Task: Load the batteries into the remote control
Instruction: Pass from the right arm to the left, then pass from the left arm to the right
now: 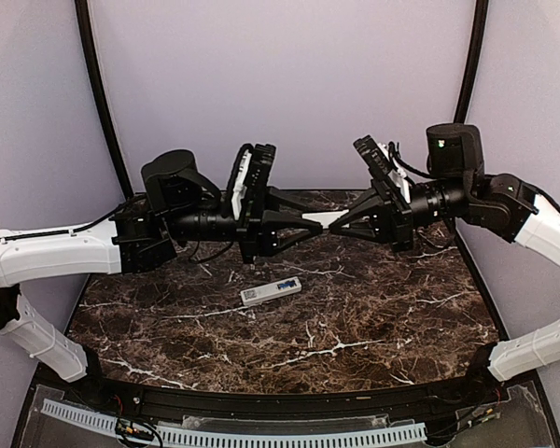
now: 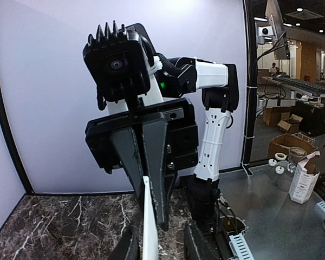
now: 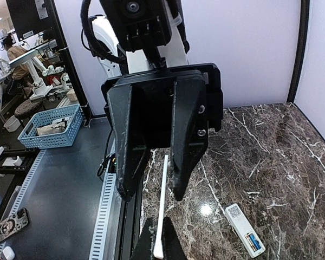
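White remote control (image 1: pixel 271 291) lies on the bench (image 1: pixel 373 317), well below the fingers, blue batteries (image 3: pixel 253 242) in its recess; we see right fingers (image 2: pixel 160 168) pinching a pale cover (image 3: pixel 163 184) aloft, left fingers (image 3: pixel 187 162) parted astride it.

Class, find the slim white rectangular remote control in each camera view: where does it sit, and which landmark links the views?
Top external: the slim white rectangular remote control lies near the middle of the dark marble table.
Left wrist: not in view.
Right wrist: bottom right, on that table.
Shared landmark: the thin white flat strip held in mid-air, in all three.
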Controlling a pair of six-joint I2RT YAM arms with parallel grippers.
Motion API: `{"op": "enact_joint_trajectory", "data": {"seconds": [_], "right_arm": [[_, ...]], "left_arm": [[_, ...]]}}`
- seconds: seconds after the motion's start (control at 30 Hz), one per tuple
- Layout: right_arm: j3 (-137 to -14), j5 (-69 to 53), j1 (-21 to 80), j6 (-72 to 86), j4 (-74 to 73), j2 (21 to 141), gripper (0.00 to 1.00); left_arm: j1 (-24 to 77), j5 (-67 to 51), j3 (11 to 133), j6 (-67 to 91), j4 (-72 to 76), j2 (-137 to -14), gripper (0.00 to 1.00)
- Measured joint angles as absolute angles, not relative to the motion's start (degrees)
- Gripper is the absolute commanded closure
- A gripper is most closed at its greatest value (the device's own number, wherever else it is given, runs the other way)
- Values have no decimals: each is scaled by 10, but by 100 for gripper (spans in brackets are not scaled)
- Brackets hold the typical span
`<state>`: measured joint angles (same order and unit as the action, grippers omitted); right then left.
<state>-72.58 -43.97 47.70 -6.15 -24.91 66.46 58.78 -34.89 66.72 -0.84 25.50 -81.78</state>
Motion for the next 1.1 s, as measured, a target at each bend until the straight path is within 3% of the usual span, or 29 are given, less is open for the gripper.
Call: {"op": "enact_joint_trajectory", "data": {"seconds": [0.4, 0.43, 0.5, 0.57, 0.63, 0.93, 1.1], "right_arm": [[-726, -446, 477, -67, -250, 665, 100], [-726, -445, 477, -68, -251, 665, 96], [-726, -443, 477, -70, -253, 664, 74], [-726, -438, 477, -68, -256, 664, 65], [-726, -432, 477, -67, -256, 662, 62], [-714, -429, 477, -52, -220, 639, 99], [-712, -434, 477, -44, -215, 641, 100]], "left_arm": [[588, -347, 675, -13, 233, -823, 100], [588, -345, 675, -14, 232, -823, 100], [588, -344, 675, -13, 231, -823, 100], [588, -342, 675, -14, 231, -823, 100], [588, -342, 675, -15, 231, -823, 100], [588, -340, 675, -15, 231, -823, 100], [588, -345, 675, -13, 233, -823, 100]]}}
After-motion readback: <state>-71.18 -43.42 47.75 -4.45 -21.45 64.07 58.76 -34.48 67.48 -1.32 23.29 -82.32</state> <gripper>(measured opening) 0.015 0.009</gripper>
